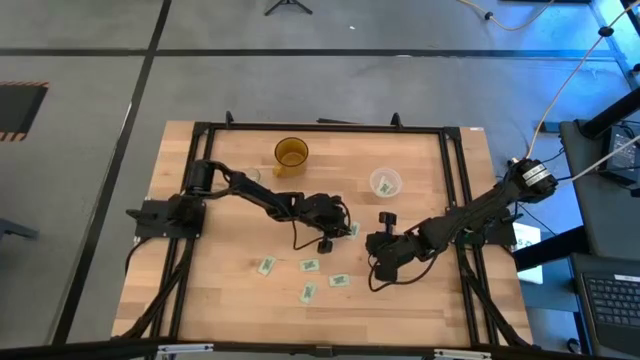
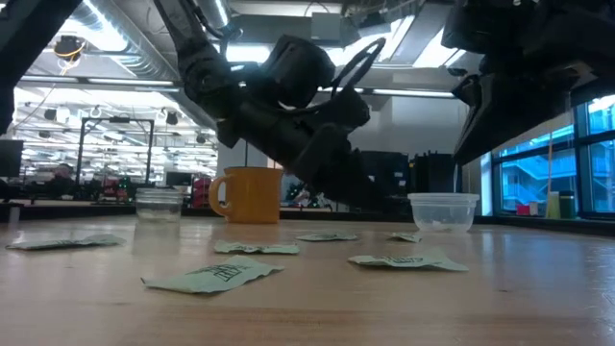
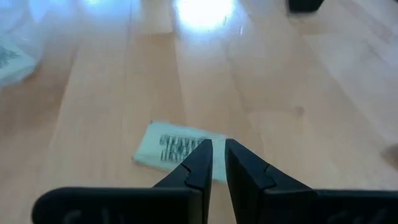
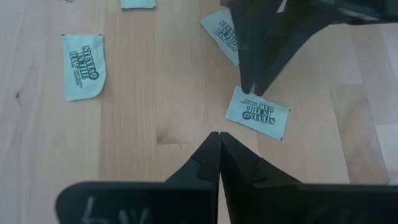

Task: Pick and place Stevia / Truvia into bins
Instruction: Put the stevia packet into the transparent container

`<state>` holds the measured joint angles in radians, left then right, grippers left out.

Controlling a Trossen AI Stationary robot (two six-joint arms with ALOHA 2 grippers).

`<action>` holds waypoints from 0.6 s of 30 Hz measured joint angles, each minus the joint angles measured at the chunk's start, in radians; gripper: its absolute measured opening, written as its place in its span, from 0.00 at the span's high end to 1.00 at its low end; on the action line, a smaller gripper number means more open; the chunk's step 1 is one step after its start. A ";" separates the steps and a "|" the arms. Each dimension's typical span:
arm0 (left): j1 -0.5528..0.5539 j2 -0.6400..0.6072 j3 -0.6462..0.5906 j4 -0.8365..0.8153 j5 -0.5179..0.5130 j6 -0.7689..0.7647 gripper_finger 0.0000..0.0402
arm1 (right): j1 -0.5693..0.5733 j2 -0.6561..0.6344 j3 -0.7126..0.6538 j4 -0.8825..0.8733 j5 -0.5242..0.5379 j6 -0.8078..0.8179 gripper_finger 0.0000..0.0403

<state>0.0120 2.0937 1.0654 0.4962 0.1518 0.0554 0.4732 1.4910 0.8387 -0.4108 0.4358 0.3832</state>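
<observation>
Pale green packets with dark print are lying flat on the counter (image 1: pixel 200 290), four of them in a loose cluster (image 1: pixel 308 268) ahead of the arms. Another packet (image 3: pixel 180 149) is sitting partly hidden under the left gripper (image 3: pixel 216 152), whose fingers are nearly touching, its long axis running crosswise to them. The right gripper (image 4: pixel 217 142) is hovering with fingers together near a tilted packet (image 4: pixel 257 112). One clear plastic cup has a packet in it.
</observation>
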 joint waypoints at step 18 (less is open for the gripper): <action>-0.006 0.111 0.121 -0.121 0.009 -0.001 0.99 | -0.048 0.000 0.000 -0.007 0.000 -0.015 0.94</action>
<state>0.0063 2.2044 1.1866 0.3757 0.1606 0.0540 0.4252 1.4910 0.8387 -0.4182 0.4358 0.3680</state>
